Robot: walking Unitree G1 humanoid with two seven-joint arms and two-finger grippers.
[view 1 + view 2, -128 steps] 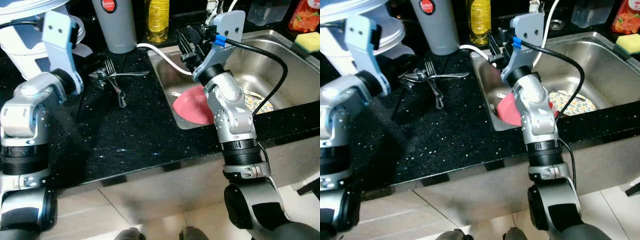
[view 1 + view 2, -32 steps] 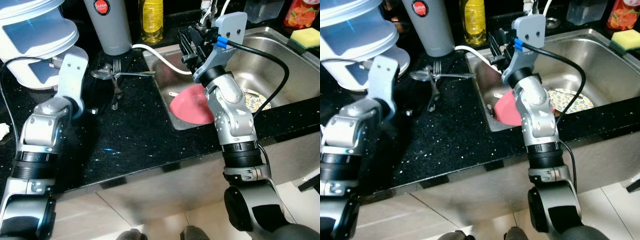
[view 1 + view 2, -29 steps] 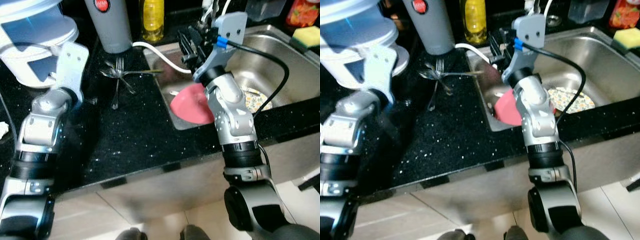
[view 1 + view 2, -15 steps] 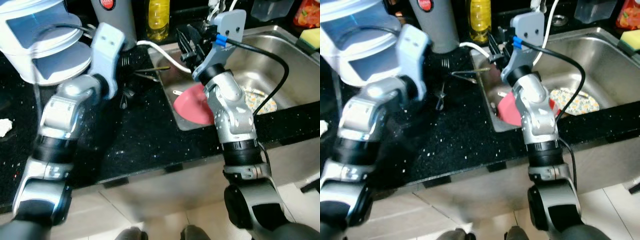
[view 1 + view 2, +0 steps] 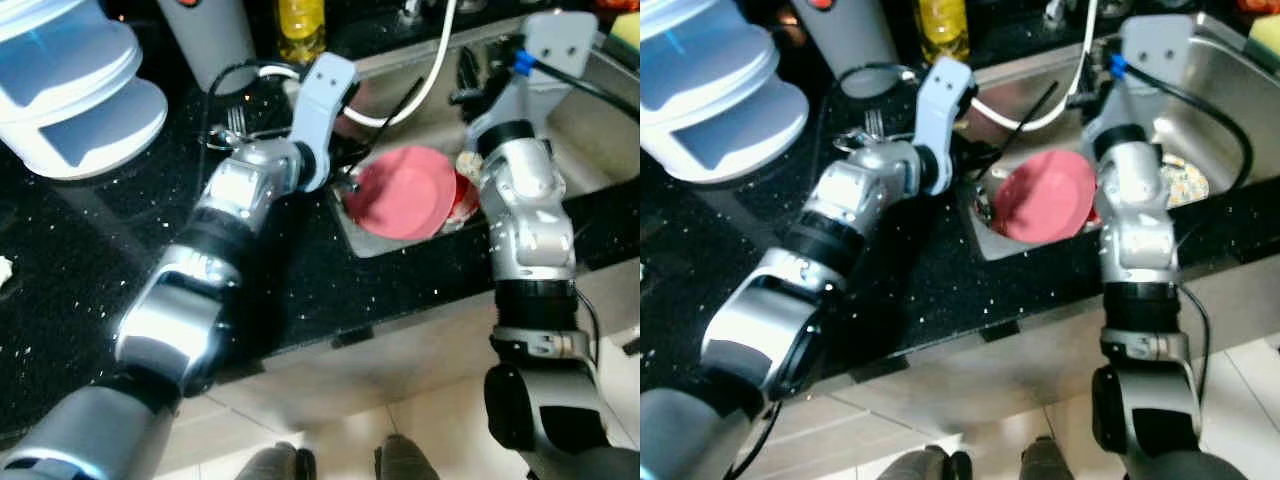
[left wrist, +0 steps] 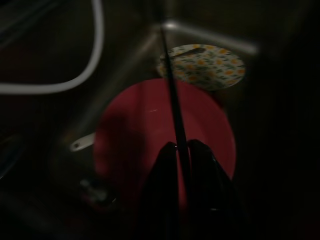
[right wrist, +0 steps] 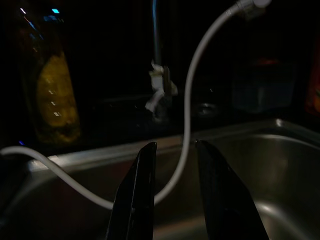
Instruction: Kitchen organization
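In the left eye view the left gripper reaches across the black counter to the sink's near-left corner, with a thin dark utensil slanting up toward 1 o'clock from its fingers over the pink plate; the right arm stands at 2 o'clock over the basin. In the right eye view a fork lies on the counter at 11 o'clock of the left wrist, and a white hose loops into the sink. The left wrist view shows the two fingers pinched shut on the utensil's near end, the pink plate beneath and a patterned plate beyond. The right wrist view shows the right gripper empty, fingers parted, facing the hose and a yellow bottle. The utensil looks light, stiff and slick, likely to pivot when pinched at one end; a hold nearer its middle would steady it.
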